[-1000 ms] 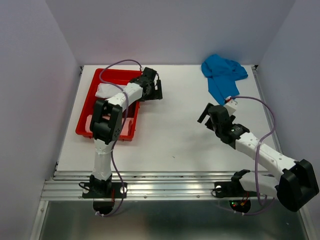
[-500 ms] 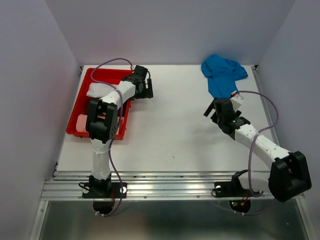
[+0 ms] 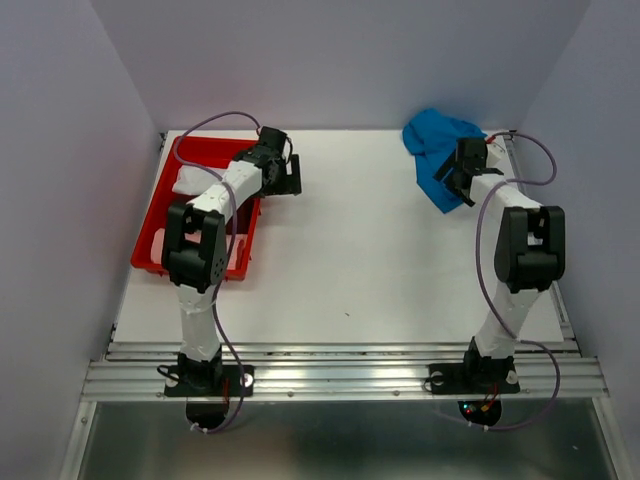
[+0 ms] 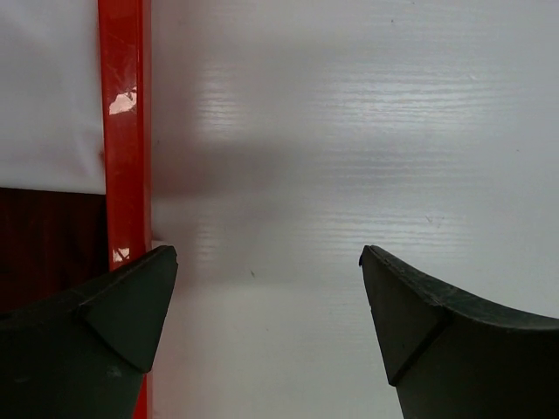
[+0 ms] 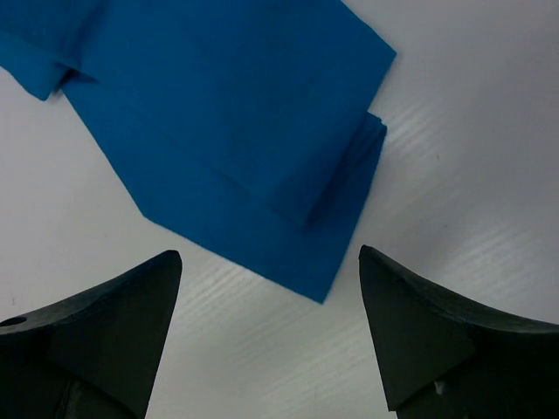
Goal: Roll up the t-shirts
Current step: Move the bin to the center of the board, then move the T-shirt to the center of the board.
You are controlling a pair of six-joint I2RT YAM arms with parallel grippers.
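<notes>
A bright blue t-shirt lies crumpled at the table's far right. In the right wrist view its folded layers end in a corner pointing between the fingers. My right gripper hovers open over that near corner, with nothing between the jaws. A white t-shirt and a dark maroon one lie in the red tray. My left gripper is open and empty over bare table, its left finger at the tray's right rim.
The red plastic tray sits at the far left of the white table, slightly skewed. Grey walls close in the back and both sides. A metal rail runs along the near edge by the arm bases.
The right arm swung to the far right and now hangs over the blue t-shirt's corner. The left gripper moved left and the red tray slid left with it.
</notes>
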